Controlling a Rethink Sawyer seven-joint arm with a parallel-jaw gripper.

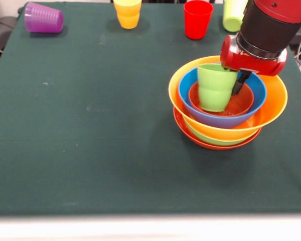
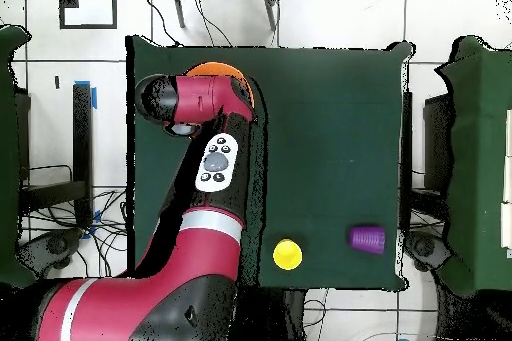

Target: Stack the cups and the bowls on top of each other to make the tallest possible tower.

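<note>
The end effector [image 1: 230,80] was closed on the rim of a light green cup [image 1: 214,88], holding it upright directly below itself, inside the small orange bowl [image 1: 243,103] atop the nested bowls, apparently to seat it as the tower's first cup.

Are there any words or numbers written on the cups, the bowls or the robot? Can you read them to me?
None can be read.
The cups, like the light green cup sitting in the bowls, are plain, with no writing.
The robot arm has a grey button pad in the overhead view; any marks on it are too small to read.
</note>
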